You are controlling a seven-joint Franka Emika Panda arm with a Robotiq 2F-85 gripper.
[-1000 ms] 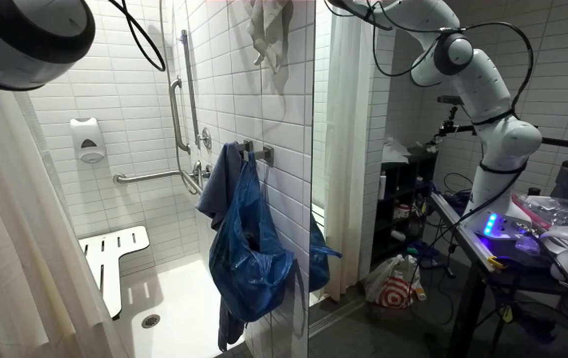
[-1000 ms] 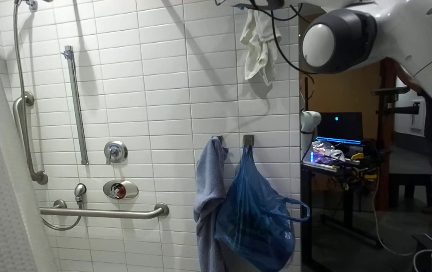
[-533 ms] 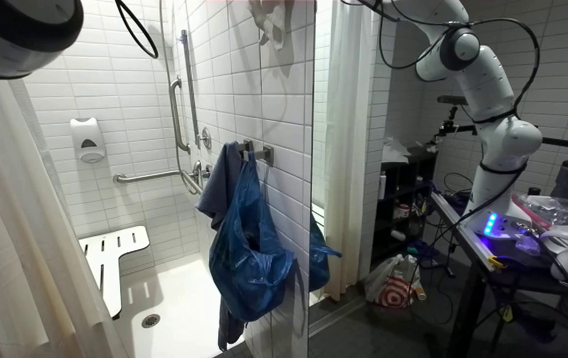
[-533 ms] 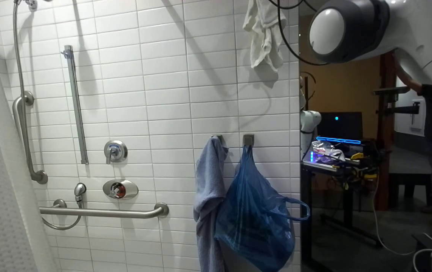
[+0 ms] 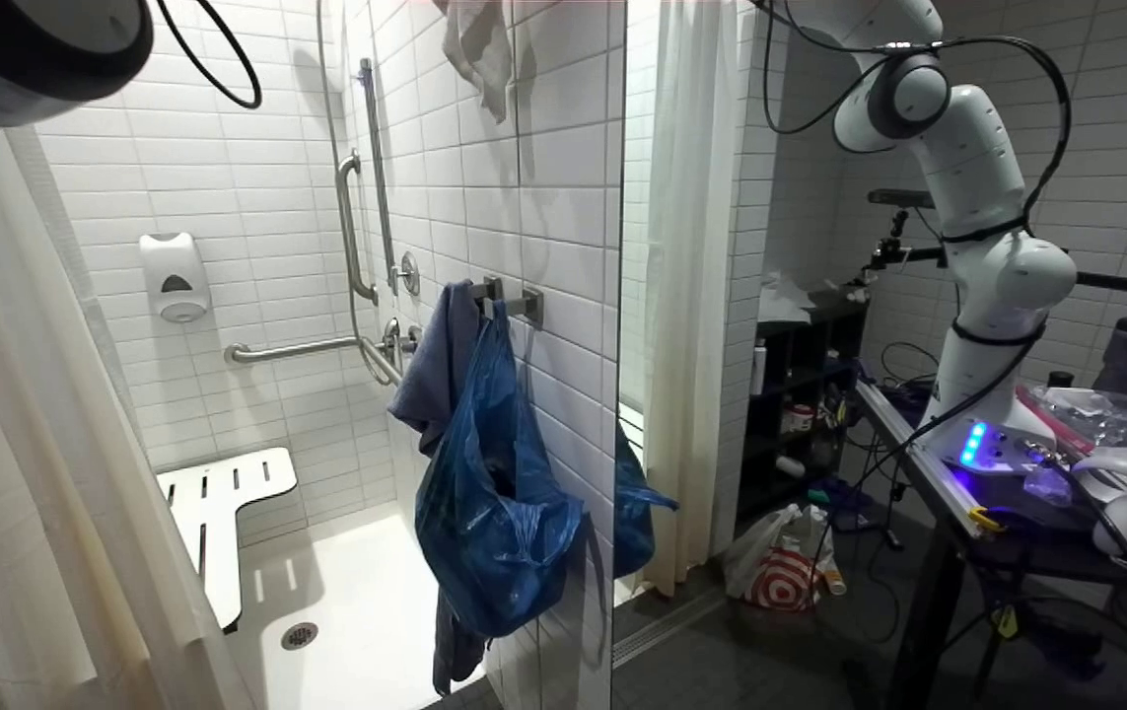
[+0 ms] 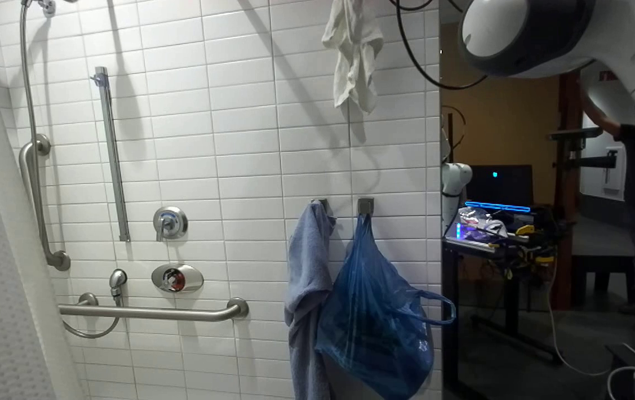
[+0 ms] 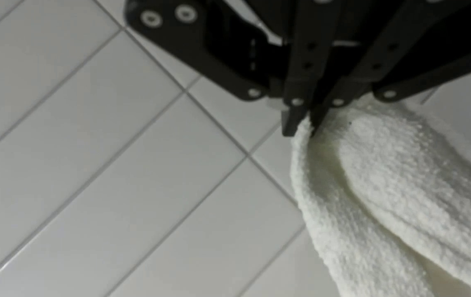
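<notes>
Can read no word or number in any view. Can make out Target's bullseye mark [image 5: 784, 584], red rings on white, on the front of the plastic bag [image 5: 782, 544] in an exterior view. Cannot read any print on the red-and-white container [image 5: 799, 418] there, too tiny and blurred. In an exterior view, see a glowing cyan emblem [image 6: 495, 174] on the dark screen [image 6: 500, 191], too small to identify, and bluish marking [image 6: 168, 213] on the round shower valve [image 6: 180, 226], likewise illegible.

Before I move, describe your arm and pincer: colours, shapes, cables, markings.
The arm is white and rounded, with a dark grey band around a joint's pale cap. Reflected blue lights glow on its base. A black cable loops beside it. The pincer is black, with angular bars and silver screws.
</notes>
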